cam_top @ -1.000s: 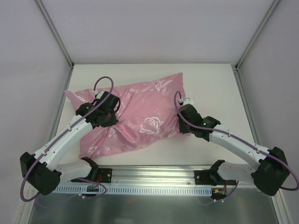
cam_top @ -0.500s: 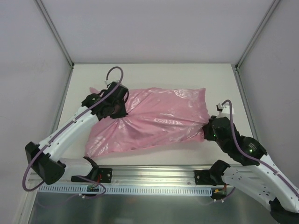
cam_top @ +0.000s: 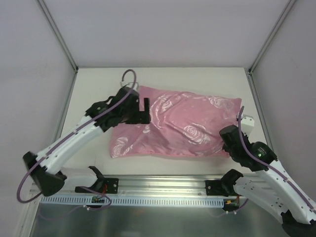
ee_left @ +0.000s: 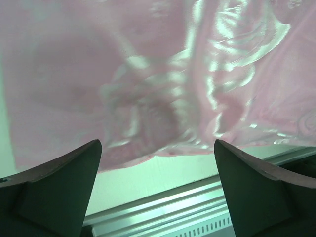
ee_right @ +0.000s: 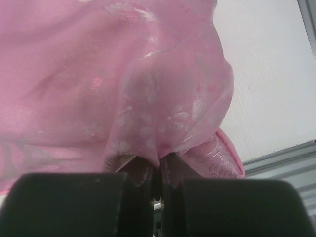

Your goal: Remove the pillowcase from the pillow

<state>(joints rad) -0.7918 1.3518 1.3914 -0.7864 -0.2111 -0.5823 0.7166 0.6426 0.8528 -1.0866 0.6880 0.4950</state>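
left tool (ee_left: 157, 143) apart, empty | right tool (ee_right: 158, 170) clamped on pillowcase (cam_top: 182, 123) corner, lower right | risk: pull drags unheld pillow along, satin slips

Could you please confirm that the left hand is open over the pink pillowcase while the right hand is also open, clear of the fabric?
Not quite. The right hand is shut, pinching a fold of the pillowcase, as the right wrist view shows. The left hand is indeed open over the pillowcase.
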